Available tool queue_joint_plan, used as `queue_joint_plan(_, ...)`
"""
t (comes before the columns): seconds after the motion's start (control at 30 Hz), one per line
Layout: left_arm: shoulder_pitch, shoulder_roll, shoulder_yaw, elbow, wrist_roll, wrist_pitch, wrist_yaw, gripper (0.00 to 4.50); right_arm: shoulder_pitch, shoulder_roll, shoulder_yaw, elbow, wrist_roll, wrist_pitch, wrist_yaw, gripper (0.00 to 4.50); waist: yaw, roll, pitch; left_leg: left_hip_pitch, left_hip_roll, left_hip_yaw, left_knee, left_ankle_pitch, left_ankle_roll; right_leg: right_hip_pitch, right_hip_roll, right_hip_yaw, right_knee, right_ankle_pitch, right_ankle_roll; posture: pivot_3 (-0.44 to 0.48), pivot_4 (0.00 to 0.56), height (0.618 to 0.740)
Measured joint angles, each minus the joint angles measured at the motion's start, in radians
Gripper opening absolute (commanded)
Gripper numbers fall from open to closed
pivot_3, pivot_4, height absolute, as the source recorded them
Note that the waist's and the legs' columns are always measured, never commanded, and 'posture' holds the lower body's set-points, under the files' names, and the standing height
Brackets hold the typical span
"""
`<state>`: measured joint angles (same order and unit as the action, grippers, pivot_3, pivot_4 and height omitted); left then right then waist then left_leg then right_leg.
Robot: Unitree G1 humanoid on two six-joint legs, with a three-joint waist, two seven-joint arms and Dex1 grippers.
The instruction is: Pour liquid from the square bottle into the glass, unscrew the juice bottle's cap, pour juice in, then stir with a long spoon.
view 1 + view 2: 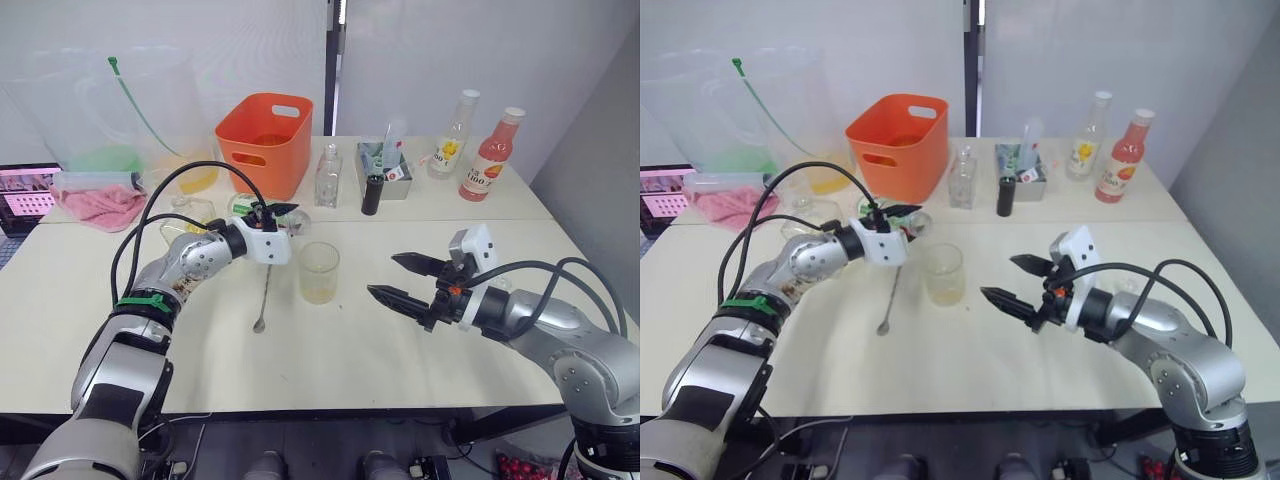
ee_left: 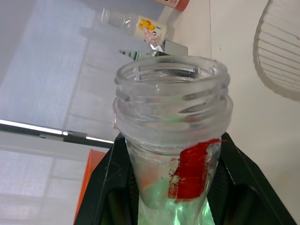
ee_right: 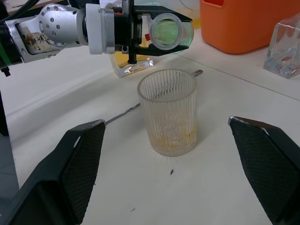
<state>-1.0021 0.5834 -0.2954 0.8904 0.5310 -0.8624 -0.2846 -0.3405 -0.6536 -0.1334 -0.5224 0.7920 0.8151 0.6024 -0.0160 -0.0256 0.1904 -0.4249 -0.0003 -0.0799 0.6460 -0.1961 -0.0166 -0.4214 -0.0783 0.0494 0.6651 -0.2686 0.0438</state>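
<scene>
Gripping the juice bottle [image 2: 176, 154] by its neck, the left end effector [image 1: 277, 213] holds it tipped over on its side, its uncapped mouth pointing toward the glass [image 1: 319, 272]. The left wrist view shows the open threaded rim between the two black fingers [image 2: 110, 187], with a patch of red label and a green tint below it. In the right wrist view the bottle's round mouth faces the camera just above and behind the glass.

The glass stands upright on the counter [image 1: 330, 350] between the two arms, ribbed and clear, with a shallow layer of yellowish liquid at the bottom. The long spoon [image 1: 264, 295] lies flat on the counter just to the robot's left of the glass, its bowl toward the near edge and its stem running back behind the glass.

The square bottle [image 3: 129, 65], with yellow contents, stands on the counter behind the glass, below the left end effector.

The right end effector [image 1: 407, 279] hovers to the right of the glass, its fingers spread wide and empty, well apart from the glass.

Farther back stand an orange basket [image 1: 264, 140], a small clear bottle [image 1: 328, 176], a yellow-labelled bottle [image 1: 451, 138] and a pink-red bottle [image 1: 489, 157].
</scene>
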Motion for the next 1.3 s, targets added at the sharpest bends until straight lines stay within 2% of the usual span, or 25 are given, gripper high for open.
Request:
queue_joint_plan(0.17,-0.022,0.017,-0.034,0.023,0.089,-0.042,0.099,1.37,0.000,0.000,0.002,0.000,-0.002,0.000,-0.008,4.46,0.000,0.000,0.000,0.000,0.000,0.000,0.000,0.000,0.000,0.000,0.000,0.000,0.000,0.000,0.000,0.000,0.150,0.740)
queue_joint_plan(0.6,-0.080,0.017,-0.092,0.060,0.195,-0.057,0.259,1.37,-0.002,-0.006,0.007,0.000,-0.014,0.000,-0.016,4.46,0.000,0.000,0.000,0.000,0.000,0.000,0.000,0.000,0.000,0.000,0.000,0.000,0.000,0.000,0.000,0.000,0.150,0.740)
queue_joint_plan(1.3,-0.097,0.018,-0.140,0.067,0.270,-0.074,0.350,1.37,-0.012,-0.005,0.011,0.000,-0.025,0.000,-0.013,4.46,-0.001,0.000,0.000,0.000,0.000,0.000,0.000,0.000,0.000,0.000,0.000,0.000,0.001,0.000,0.000,0.000,0.150,0.740)
